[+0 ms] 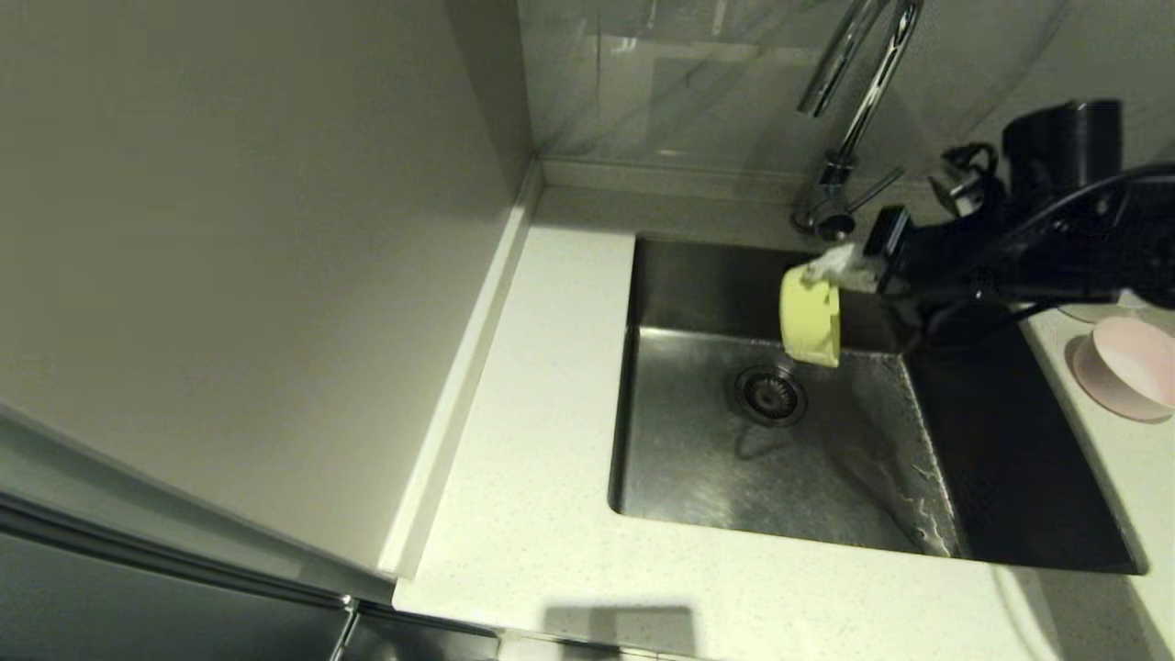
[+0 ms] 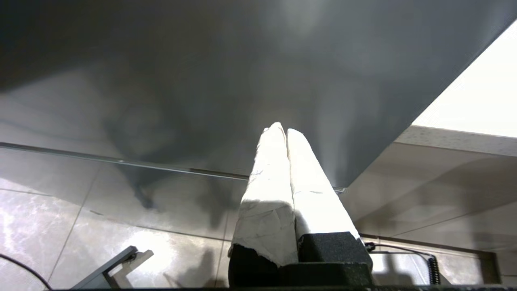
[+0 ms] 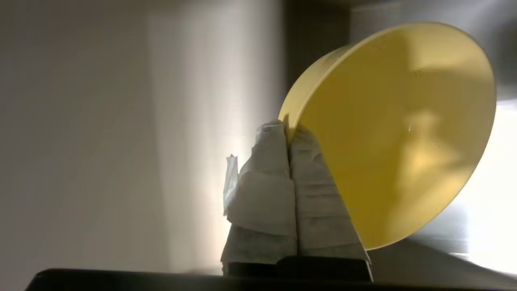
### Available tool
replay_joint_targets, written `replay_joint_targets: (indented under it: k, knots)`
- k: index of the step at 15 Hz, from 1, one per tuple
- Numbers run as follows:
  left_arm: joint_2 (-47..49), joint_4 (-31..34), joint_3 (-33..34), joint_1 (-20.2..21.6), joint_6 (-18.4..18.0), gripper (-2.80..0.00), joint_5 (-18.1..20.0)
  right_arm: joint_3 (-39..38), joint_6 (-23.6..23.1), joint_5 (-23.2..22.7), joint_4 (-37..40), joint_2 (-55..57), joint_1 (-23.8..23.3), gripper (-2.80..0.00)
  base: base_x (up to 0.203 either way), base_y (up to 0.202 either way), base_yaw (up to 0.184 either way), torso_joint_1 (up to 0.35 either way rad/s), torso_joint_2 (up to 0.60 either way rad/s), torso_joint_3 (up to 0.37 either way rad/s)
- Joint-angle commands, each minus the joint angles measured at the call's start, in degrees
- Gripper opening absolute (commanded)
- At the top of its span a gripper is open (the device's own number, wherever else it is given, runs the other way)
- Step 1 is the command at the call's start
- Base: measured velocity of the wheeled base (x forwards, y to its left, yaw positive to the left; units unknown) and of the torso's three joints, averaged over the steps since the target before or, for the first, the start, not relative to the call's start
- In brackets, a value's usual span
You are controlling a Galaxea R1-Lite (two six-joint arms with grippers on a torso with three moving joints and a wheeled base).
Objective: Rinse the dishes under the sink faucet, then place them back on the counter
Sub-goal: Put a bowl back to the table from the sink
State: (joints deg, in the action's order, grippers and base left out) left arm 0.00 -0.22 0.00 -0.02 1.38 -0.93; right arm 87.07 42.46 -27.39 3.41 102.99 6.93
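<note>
One claw at work — the right claw [image 1: 826,268] clamped tight on the yellow-green bowl's [image 1: 810,319] rim, above the sink [image 1: 698,459].

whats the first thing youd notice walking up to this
The yellow-green bowl, tipped on its side over the sink, pinched by its rim in the right gripper just below the faucet. Next, the pale pink bowl sitting on the counter to the sink's right.

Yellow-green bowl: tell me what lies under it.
Under the yellow-green bowl, pinched at its rim on edge by the right gripper, lies the sink floor with its drain. The arm hides the sink's back right corner.
</note>
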Motion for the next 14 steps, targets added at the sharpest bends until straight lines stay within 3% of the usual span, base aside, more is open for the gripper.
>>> replay_joint_targets:
  k: [1,2,4,5,6,8,9,11,13,14]
  knots:
    - [-0.1,0.0,0.0,0.0,0.0,-2.80,0.0,9.3,42.9,-15.8,-0.3,-4.0,-2.0,-2.80,0.000,0.000,0.000,0.000,0.00,0.000]
    - [-0.1,0.0,0.0,0.0,0.0,-2.80,0.0,13.6,59.6,-18.8,-1.7,-3.9,-3.1,-2.80,0.000,0.000,0.000,0.000,0.00,0.000]
    - [-0.1,0.0,0.0,0.0,0.0,-2.80,0.0,17.0,88.0,-23.0,-9.9,-3.5,-5.1,-2.80,0.000,0.000,0.000,0.000,0.00,0.000]
    - [-0.1,0.0,0.0,0.0,0.0,-2.80,0.0,16.0,97.5,-24.5,-17.1,-3.5,-6.0,-2.80,0.000,0.000,0.000,0.000,0.00,0.000]
    - [-0.1,0.0,0.0,0.0,0.0,-2.80,0.0,12.6,103.1,-25.5,-23.0,-3.7,-6.6,-2.80,0.000,0.000,0.000,0.000,0.00,0.000]
    - [-0.1,0.0,0.0,0.0,0.0,-2.80,0.0,3.5,104.1,-27.1,-30.1,-4.9,-9.4,-2.80,0.000,0.000,0.000,0.000,0.00,0.000]
    - [-0.1,0.0,0.0,0.0,0.0,-2.80,0.0,1.6,104.3,-28.8,-35.0,-5.4,-12.0,-2.80,0.000,0.000,0.000,0.000,0.00,0.000]
    - [-0.1,0.0,0.0,0.0,0.0,-2.80,0.0,1.4,104.9,-32.3,-37.5,-5.5,-15.3,-2.80,0.000,0.000,0.000,0.000,0.00,0.000]
    - [-0.1,0.0,0.0,0.0,0.0,-2.80,0.0,1.2,102.2,-34.3,-39.3,-5.9,-19.3,-2.80,0.000,0.000,0.000,0.000,0.00,0.000]
    - [-0.1,0.0,0.0,0.0,0.0,-2.80,0.0,0.0,98.4,-36.6,-41.2,-6.5,-22.5,-2.80,0.000,0.000,0.000,0.000,0.00,0.000]
